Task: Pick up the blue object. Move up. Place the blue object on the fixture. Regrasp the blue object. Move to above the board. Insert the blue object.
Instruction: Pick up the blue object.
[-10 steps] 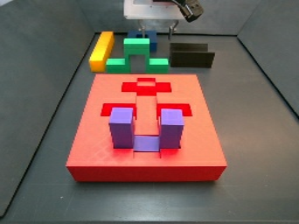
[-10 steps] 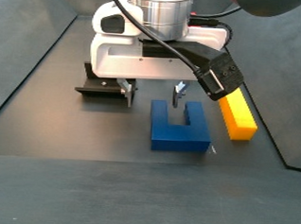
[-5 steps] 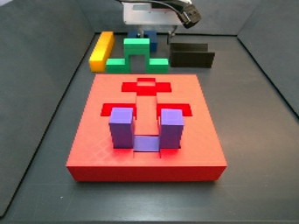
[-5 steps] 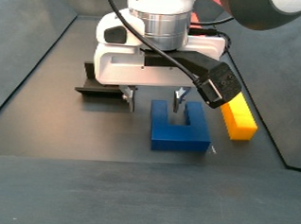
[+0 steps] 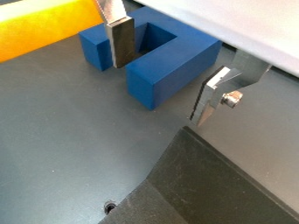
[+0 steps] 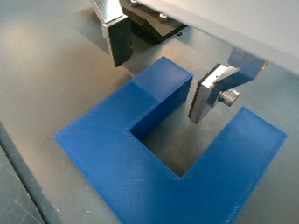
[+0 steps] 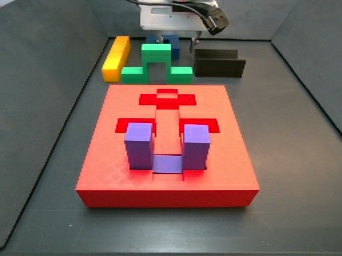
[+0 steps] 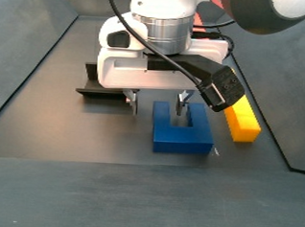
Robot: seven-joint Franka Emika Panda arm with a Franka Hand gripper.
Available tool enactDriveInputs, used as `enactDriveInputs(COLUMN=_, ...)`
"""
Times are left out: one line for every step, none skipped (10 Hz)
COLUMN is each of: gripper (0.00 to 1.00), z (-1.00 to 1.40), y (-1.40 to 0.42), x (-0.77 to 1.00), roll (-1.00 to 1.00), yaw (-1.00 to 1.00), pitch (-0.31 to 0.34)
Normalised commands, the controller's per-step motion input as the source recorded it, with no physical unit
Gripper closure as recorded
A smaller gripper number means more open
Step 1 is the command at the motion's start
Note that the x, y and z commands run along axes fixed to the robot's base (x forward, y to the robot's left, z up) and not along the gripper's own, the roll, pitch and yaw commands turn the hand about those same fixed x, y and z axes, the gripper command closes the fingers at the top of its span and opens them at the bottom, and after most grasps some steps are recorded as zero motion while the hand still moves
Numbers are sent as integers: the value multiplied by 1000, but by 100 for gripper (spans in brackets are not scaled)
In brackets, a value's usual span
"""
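The blue object lies flat on the dark floor, a dark blue U-shaped block. In both wrist views my gripper is open and straddles one prong: one finger stands in the block's slot, the other finger outside the prong, and neither pad presses on the plastic. In a side view the gripper hangs low over the block. The black fixture sits beside it. The red board lies nearer the front. In that side view the gripper is at the back and the blue object is partly hidden.
A yellow bar lies beside the blue object. A green arch block stands between the bar and the fixture. A purple U-shaped block stands in the board's cut-outs. Dark walls enclose the floor.
The gripper has come down a little over the blue object, still open. The blue object and the other pieces have not moved.
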Motion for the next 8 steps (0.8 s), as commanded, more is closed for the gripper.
enactDriveInputs(gripper=0, z=-20, y=0, x=0, roll=0, yaw=0, pitch=0)
enactDriveInputs(gripper=0, z=-3, y=-40, x=66, roll=10, yaw=-69, pitch=0)
enactDriveInputs(gripper=0, z=0, y=0, x=0, roll=0, yaw=0, pitch=0)
enactDriveInputs(gripper=100, z=0, y=0, x=0, roll=0, yaw=0, pitch=0)
enactDriveInputs(gripper=100, z=0, y=0, x=0, roll=0, yaw=0, pitch=0)
enactDriveInputs(gripper=100, z=0, y=0, x=0, roll=0, yaw=0, pitch=0)
enactDriveInputs(gripper=100, z=0, y=0, x=0, roll=0, yaw=0, pitch=0)
enactDriveInputs(gripper=100, z=0, y=0, x=0, roll=0, yaw=0, pitch=0)
